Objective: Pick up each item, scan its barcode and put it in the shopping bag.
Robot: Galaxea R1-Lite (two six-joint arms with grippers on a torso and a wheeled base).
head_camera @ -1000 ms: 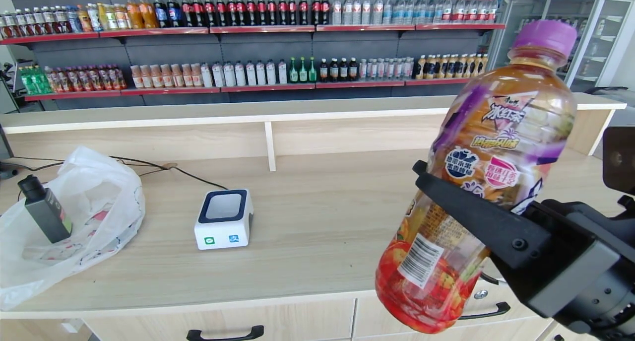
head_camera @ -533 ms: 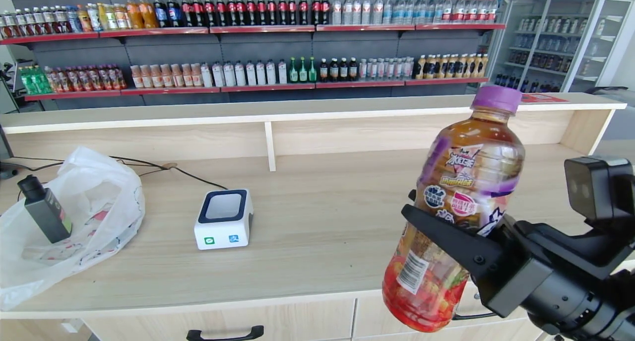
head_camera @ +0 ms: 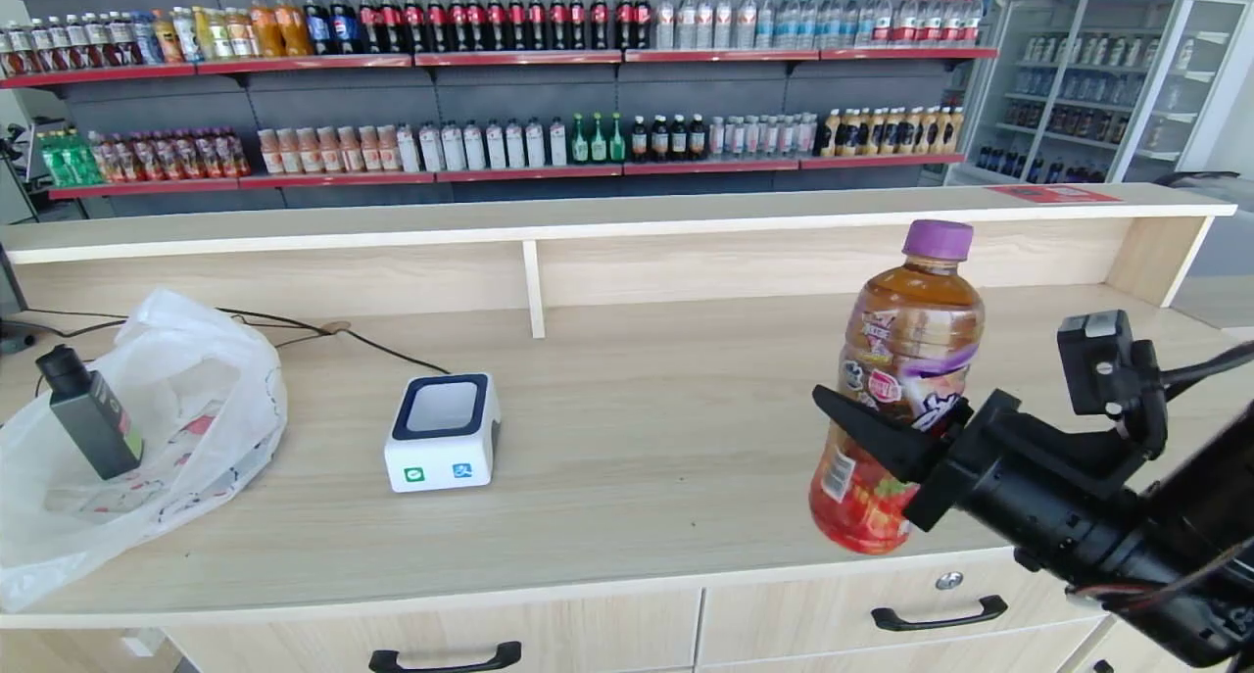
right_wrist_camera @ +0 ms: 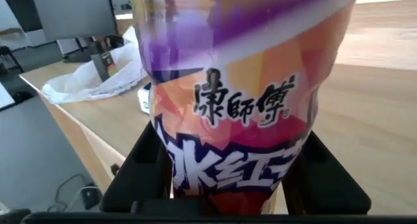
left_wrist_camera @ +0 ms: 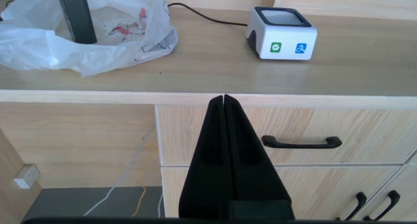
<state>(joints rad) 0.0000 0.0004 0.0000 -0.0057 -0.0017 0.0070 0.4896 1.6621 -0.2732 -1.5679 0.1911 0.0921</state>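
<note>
My right gripper (head_camera: 896, 428) is shut on a tea bottle (head_camera: 896, 389) with a purple cap, held upright above the right front part of the counter. Its label shows close up in the right wrist view, tea bottle (right_wrist_camera: 241, 94). The white barcode scanner (head_camera: 443, 432) sits on the counter's middle left, scanner (left_wrist_camera: 281, 34). A white shopping bag (head_camera: 186, 408) lies at the far left with a dark grey bottle (head_camera: 88, 413) standing in it, bag (left_wrist_camera: 117, 28). My left gripper (left_wrist_camera: 223, 103) is shut with nothing in it, below the counter's front edge before the drawers.
A black cable (head_camera: 323, 332) runs from the scanner toward the back left. A raised ledge (head_camera: 588, 222) borders the counter's far side. Drawers with black handles (head_camera: 446, 661) sit under the front edge. Shelves of drinks (head_camera: 509, 75) fill the wall behind.
The right arm has carried the tea bottle away from the head camera and lower, toward the counter, turning it more upright. The bag, scanner and left arm have not moved.
</note>
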